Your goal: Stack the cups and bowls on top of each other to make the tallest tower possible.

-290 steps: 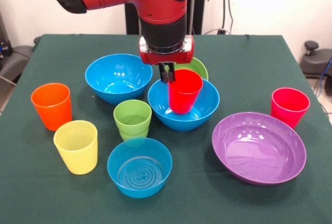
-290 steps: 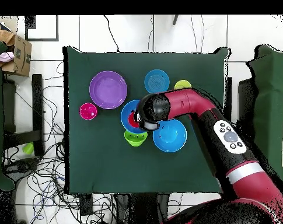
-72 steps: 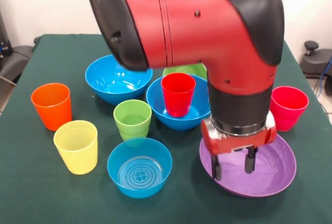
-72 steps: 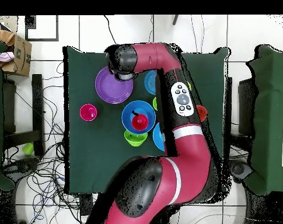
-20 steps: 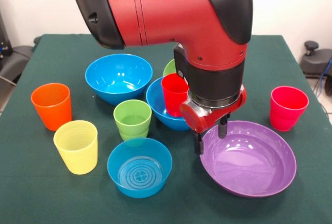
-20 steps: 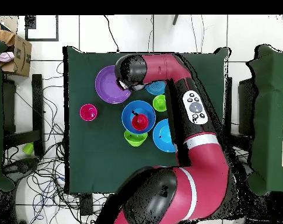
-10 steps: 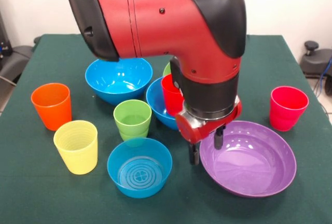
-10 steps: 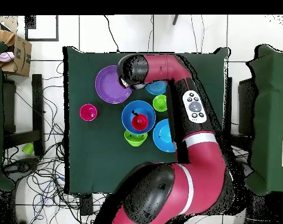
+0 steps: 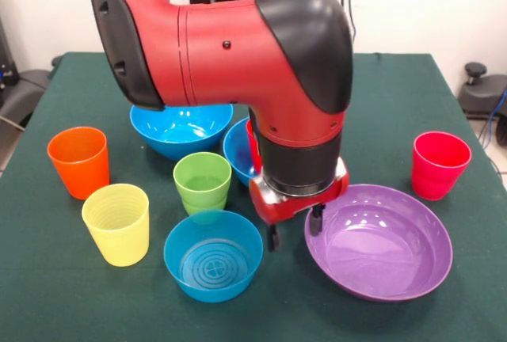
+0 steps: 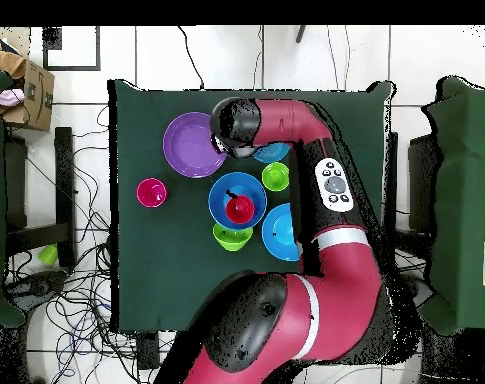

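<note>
Hand (image 9: 294, 229) hangs spread-fingered beside purple bowl (image 9: 379, 241), holding nothing.

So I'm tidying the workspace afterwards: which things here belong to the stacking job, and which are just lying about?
Job: orange ribbed plastic cup, yellow, light green and pinkish-red ones; glossy purple plastic bowl, large blue bowl, small blue ringed bowl.

Lying about: brown cardboard box, floor cables.

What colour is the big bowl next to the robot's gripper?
Purple, clearest in the front view.
</note>
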`<action>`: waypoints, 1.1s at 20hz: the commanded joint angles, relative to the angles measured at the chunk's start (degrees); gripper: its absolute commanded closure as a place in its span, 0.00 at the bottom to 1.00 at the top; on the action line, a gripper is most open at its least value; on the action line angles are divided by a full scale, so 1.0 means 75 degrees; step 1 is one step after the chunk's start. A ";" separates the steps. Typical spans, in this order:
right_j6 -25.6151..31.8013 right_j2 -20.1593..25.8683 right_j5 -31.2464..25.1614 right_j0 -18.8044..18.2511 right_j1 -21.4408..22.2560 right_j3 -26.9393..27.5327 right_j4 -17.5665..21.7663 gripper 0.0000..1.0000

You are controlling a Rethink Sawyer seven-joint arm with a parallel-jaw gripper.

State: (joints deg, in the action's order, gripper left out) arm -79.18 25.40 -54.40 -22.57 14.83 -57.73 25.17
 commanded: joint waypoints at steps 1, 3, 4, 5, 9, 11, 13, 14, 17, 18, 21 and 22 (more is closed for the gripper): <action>-0.2382 -0.0782 0.0079 0.0278 -0.0236 0.0022 -0.0280 0.00; -0.2475 -0.0845 -0.0021 0.0276 -0.0241 -0.0015 -0.0333 0.00; -0.2575 -0.0875 -0.0060 0.0277 -0.0231 -0.0059 -0.0373 0.00; -0.2674 -0.0905 -0.0098 0.0278 -0.0220 -0.0102 -0.0413 0.00; -0.2685 -0.0877 -0.0113 0.0293 -0.0273 -0.0026 -0.0469 0.00; -0.2419 -0.0753 -0.0039 0.0277 -0.0341 0.0076 -0.0460 0.00; -0.2063 -0.0618 0.0178 0.0261 -0.0179 -0.0138 -0.0405 0.00; -0.1951 -0.0540 0.0181 0.0255 -0.0130 -0.0222 -0.0433 0.00; -0.1799 -0.0397 0.0163 0.0271 -0.0061 -0.0333 -0.0503 0.00; -0.1755 -0.0367 0.0050 0.0309 -0.0154 -0.0146 -0.0511 0.00; -0.1584 -0.0247 -0.0046 0.0310 -0.0237 -0.0014 -0.0561 0.00; -0.1558 -0.0222 -0.0053 0.0321 -0.0261 0.0025 -0.0566 0.00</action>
State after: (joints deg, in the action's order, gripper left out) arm -93.92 21.04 -54.40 -21.25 14.84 -57.75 21.19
